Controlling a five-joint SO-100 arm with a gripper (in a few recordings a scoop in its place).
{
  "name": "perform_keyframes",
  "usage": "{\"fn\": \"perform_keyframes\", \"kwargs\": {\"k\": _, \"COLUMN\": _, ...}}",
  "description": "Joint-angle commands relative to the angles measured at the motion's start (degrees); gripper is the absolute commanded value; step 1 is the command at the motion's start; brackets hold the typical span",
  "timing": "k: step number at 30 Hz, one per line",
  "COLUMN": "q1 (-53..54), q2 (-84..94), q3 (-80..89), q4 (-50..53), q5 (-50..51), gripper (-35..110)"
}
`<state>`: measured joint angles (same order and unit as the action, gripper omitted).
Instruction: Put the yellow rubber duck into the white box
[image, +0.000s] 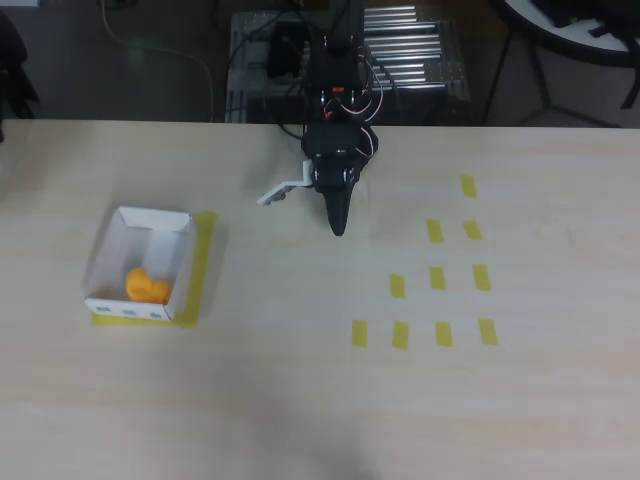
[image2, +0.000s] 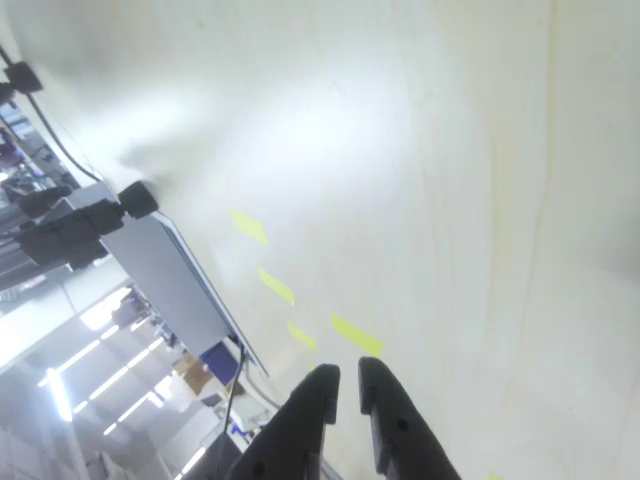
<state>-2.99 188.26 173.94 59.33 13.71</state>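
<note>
In the overhead view the yellow rubber duck (image: 146, 286) is seen lying inside the white box (image: 104, 246), toward its near wall – the box set on the tabletop (image: 300, 400) at the left. Farther back, well apart, the hand (image: 338, 228) is held nearly closed and empty – a narrow gap between its fingers (image2: 390, 420) in the wrist view.

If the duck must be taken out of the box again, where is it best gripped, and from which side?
Likely by its rounded body, from straight above: the yellow rubber duck lies inside the white box, near the front wall, and the upright walls block any sideways approach.
</note>
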Motion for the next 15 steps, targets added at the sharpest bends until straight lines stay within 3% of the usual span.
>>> {"fn": "perform_keyframes", "kwargs": {"k": 1, "q1": 0.4, "q2": 2.9, "q3": 1.7, "q4": -2.3, "q5": -0.1, "gripper": 0}}
{"fn": "perform_keyframes", "kwargs": {"k": 15, "q1": 0.4, "q2": 2.9, "q3": 1.7, "q4": -2.3, "q5": -0.1, "gripper": 0}}
